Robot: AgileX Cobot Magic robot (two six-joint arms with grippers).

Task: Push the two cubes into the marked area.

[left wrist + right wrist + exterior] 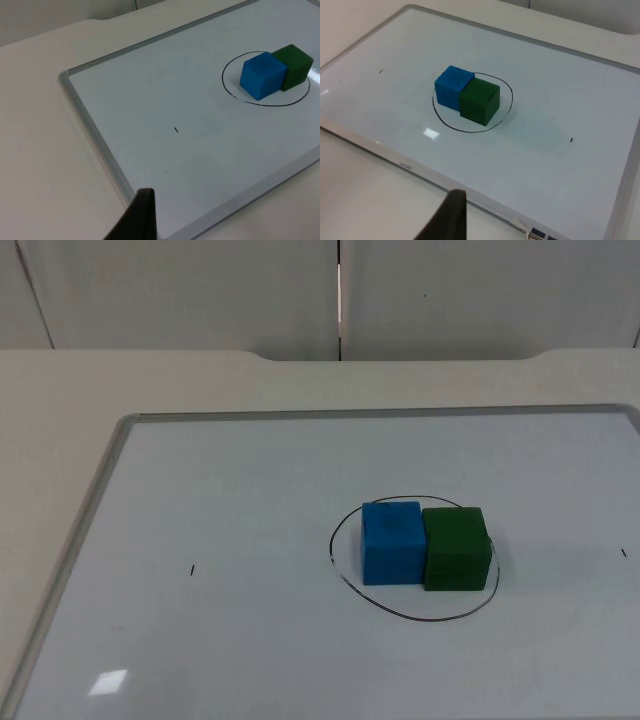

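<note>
Two cubes, blue cube (391,541) and green cube (456,547), sit touching side by side inside the hand-drawn black oval (412,615) on the whiteboard (200,640). Left wrist view: blue nearer, matte faces; left gripper fingertip (141,216), spread undeterminable. Right wrist view: green nearer; right gripper fingertip (451,216), likewise undeterminable.

White table (60,390) ending below the grey panels at the frame's upper edge, whiteboard (250,540) lying flat on it across the centre and lower frame, blue cube (392,541) touching green cube (456,547) right of centre, inside the drawn ring (345,585)
</note>
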